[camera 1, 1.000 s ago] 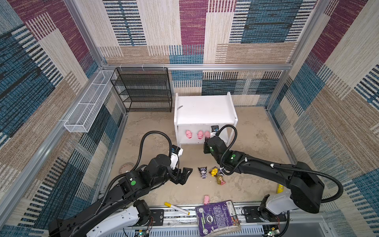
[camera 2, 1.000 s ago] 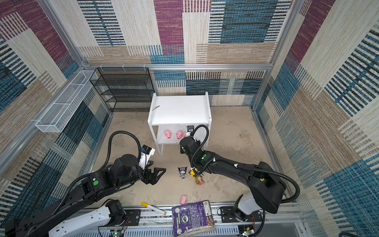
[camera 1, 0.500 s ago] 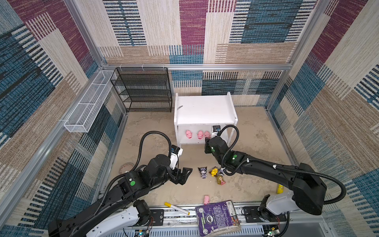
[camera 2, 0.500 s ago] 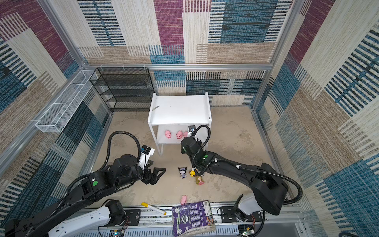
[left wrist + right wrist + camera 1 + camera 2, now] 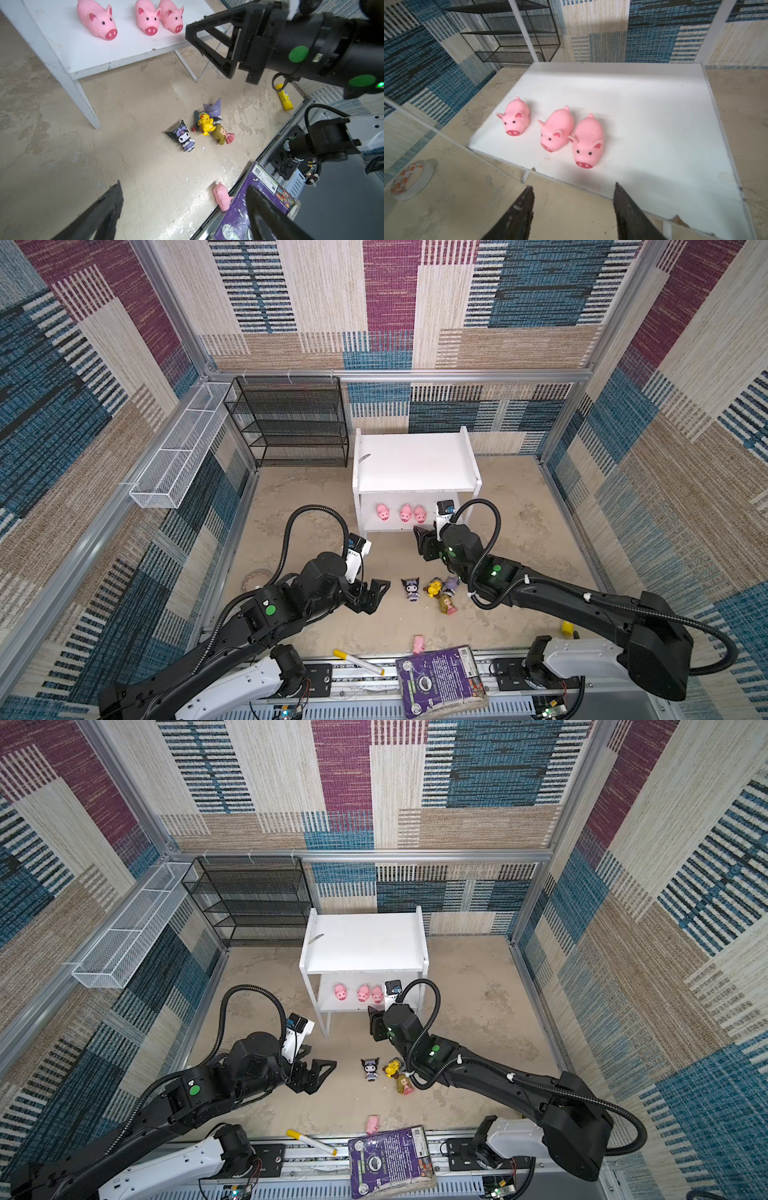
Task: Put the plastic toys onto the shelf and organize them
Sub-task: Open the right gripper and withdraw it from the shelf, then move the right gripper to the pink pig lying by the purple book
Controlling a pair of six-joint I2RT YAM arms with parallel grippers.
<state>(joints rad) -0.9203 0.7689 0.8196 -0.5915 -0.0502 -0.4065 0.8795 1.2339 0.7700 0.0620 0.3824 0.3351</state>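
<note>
Backing off from the shelf, the right gripper is now hanging just before the lower board, jaws apart and empty, with the third pig sitting tight against its neighbour. Nearest me, the fourth pig is lying against the book, near the marker; jaws closing there are risking a snag on the book's edge. Further in, the yellow toy, lilac toy and girl are lying in a touching heap beside the right arm, the black-purple toy just apart; grabbing one is likely dragging the others along. Near them the left gripper is hovering, jaws wide, holding nothing. Beyond, the mesh rack and wire basket are standing clear of everything.
</note>
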